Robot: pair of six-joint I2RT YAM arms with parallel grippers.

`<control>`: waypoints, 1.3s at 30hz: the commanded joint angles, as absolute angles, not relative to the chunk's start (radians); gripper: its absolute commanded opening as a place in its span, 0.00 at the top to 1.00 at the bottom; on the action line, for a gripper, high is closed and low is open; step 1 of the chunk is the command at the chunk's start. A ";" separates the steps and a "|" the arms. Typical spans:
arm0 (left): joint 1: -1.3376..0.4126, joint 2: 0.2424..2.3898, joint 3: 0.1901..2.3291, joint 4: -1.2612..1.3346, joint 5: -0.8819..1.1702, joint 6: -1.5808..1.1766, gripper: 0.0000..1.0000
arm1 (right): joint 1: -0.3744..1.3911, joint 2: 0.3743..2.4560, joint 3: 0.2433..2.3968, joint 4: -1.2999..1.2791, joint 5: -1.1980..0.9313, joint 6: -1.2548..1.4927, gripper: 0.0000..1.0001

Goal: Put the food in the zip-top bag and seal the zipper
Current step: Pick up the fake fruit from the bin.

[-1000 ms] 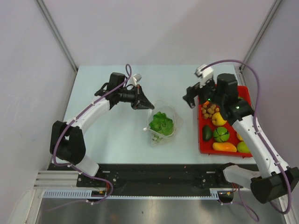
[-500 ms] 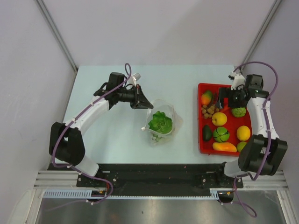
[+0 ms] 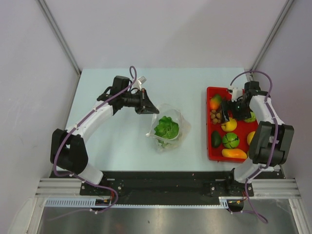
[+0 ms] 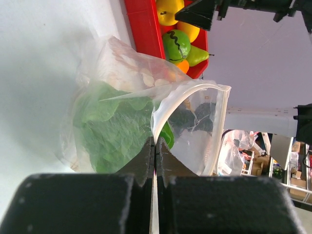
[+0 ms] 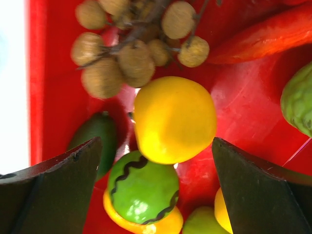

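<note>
The clear zip-top bag point(image 3: 169, 127) lies mid-table with leafy green lettuce point(image 3: 166, 127) inside. My left gripper point(image 3: 148, 108) is shut on the bag's mouth rim and holds it open. The left wrist view shows the closed fingertips point(image 4: 155, 146) pinching the pale zipper strip point(image 4: 187, 91), with the lettuce point(image 4: 112, 126) behind the plastic. My right gripper point(image 3: 227, 111) is open over the red tray point(image 3: 209, 146). In the right wrist view its gripper point(image 5: 156, 142) straddles a round yellow fruit point(image 5: 173, 119) without touching it.
The tray also holds a longan cluster point(image 5: 126, 53), a dark avocado point(image 5: 95, 141), a green striped melon point(image 5: 144, 187), a red pepper point(image 5: 273, 36), a bumpy green fruit point(image 5: 300, 100) and a yellow mango point(image 3: 234, 153). The walls stand close on both sides.
My right arm has swung from beside the bag back over the tray and now sits above the yellow fruit. The left gripper has kept its hold on the bag.
</note>
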State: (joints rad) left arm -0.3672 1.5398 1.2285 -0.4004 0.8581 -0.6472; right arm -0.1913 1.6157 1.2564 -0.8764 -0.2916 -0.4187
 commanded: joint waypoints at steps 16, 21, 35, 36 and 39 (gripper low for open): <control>-0.368 1.532 1.244 -0.410 0.865 -0.606 1.00 | -0.219 1.663 1.279 -0.914 -0.282 -0.465 0.58; -0.376 1.525 1.233 -0.405 0.870 -0.615 1.00 | -0.166 1.475 1.293 -0.916 -0.359 -0.448 0.83; -0.396 1.537 1.279 -0.440 0.848 -0.600 1.00 | 0.614 1.156 1.307 -0.359 -0.305 -0.331 1.00; -0.396 1.537 1.287 -0.448 0.847 -0.598 1.00 | 0.655 1.170 1.307 -0.356 -0.286 -0.368 1.00; -0.396 1.536 1.290 -0.462 0.842 -0.594 1.00 | 0.782 1.231 1.307 -0.363 -0.215 -0.520 1.00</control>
State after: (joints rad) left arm -0.3893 1.5402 1.2400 -0.4427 0.8478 -0.6247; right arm 0.6575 1.1599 1.2930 -0.4324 -0.3172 -0.3618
